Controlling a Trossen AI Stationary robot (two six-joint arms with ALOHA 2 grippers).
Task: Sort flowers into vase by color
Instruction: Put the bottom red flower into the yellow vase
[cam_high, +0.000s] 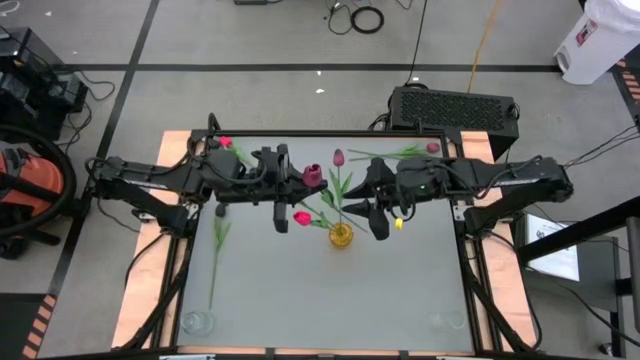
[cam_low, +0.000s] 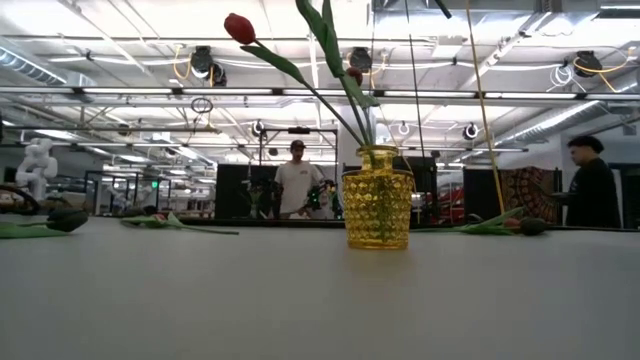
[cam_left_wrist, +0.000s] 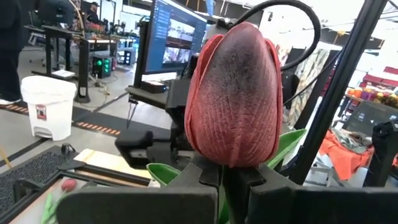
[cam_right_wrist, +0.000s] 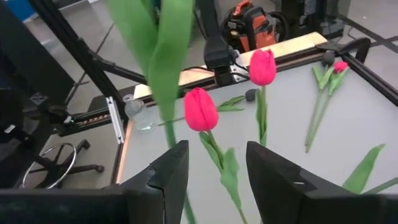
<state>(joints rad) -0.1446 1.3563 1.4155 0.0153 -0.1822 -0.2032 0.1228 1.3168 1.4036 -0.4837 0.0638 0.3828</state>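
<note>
Left tool (cam_high: 281, 190) is clenched on the stem of a maroon tulip (cam_left_wrist: 235, 93), just under its head, holding it above the bench (cam_high: 420, 290) near the middle; the left wrist view shows the stem pinched between the fingers (cam_left_wrist: 208, 175) with the head upright just beyond them. Right tool (cam_right_wrist: 211, 165) hangs above the yellow glass vase (cam_low: 377, 210), fingers parted; a green stem or leaf (cam_right_wrist: 163, 68) runs down between them, but whether they press on it cannot be told. Vase stands near the bench centre and carries a red tulip (cam_low: 238, 27) leaning away on a long stem, plus further leaves and stems. Right wrist view shows two pink-red tulip heads (cam_right_wrist: 200, 109) raised above the bench below the tool. Lying flat on the bench: a pink tulip (cam_high: 226, 143) at the far left corner, another flower (cam_high: 432, 148) at the far right, a long green stem (cam_high: 217, 250) along the left side. Clear glass vessel (cam_high: 197, 322) sits at the near left corner. Two people (cam_low: 296, 180) stand in the room beyond the bench.
</note>
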